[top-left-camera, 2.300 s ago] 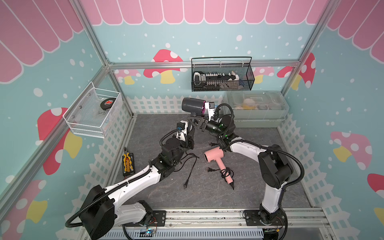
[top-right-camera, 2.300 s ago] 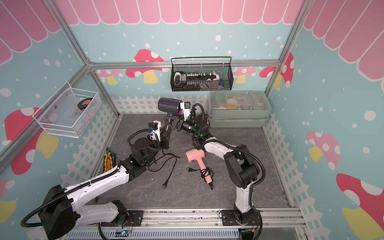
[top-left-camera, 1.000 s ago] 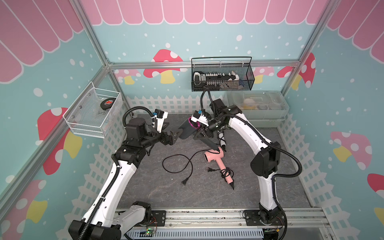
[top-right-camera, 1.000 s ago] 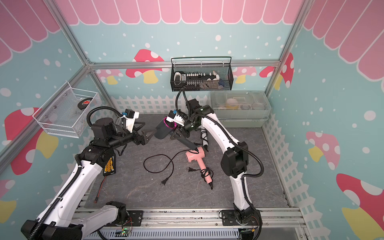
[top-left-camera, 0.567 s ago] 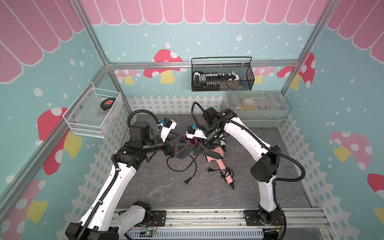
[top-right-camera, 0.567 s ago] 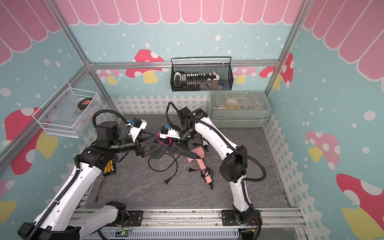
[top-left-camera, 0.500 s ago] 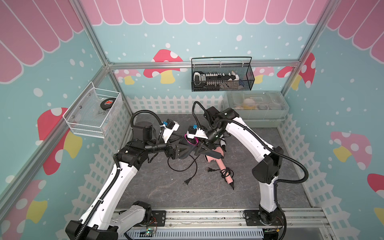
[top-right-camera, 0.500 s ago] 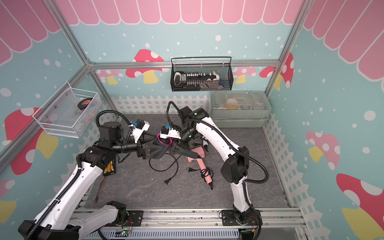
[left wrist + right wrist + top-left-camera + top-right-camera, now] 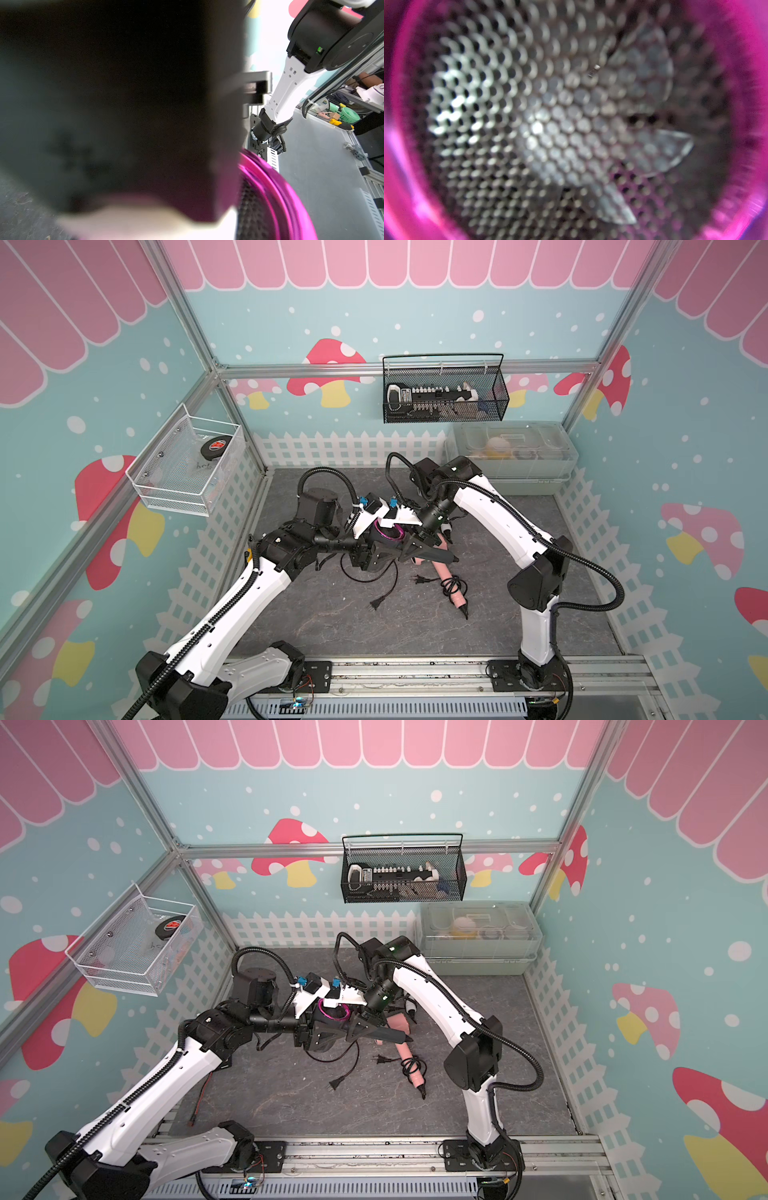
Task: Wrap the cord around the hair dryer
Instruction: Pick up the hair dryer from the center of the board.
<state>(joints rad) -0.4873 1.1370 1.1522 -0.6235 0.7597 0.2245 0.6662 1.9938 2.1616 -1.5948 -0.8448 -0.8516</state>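
A black hair dryer point(image 9: 388, 545) with a magenta ring point(image 9: 333, 1009) hangs just above the mat in both top views. My right gripper point(image 9: 415, 545) is shut on it where the handle leaves the body. The right wrist view is filled by the dryer's mesh grille point(image 9: 550, 124). My left gripper point(image 9: 368, 558) is pressed against the dryer's body from the left. Black on black hides how its jaws stand, and the left wrist view is mostly blocked by the dark body beside the ring point(image 9: 276, 197). The black cord point(image 9: 365, 577) droops to the mat and ends in a plug point(image 9: 376, 605).
A pink hair dryer point(image 9: 442, 570) with its coiled cord point(image 9: 453, 587) lies on the mat between the arms. A clear bin point(image 9: 515, 460) stands at the back right. A black wire basket point(image 9: 444, 393) and a white wire basket point(image 9: 187, 468) hang on the walls. White fencing lines the mat.
The right gripper brought the dryer down and leftwards towards the mat. The left gripper moved right until it met the dryer's body, and its jaws narrowed.
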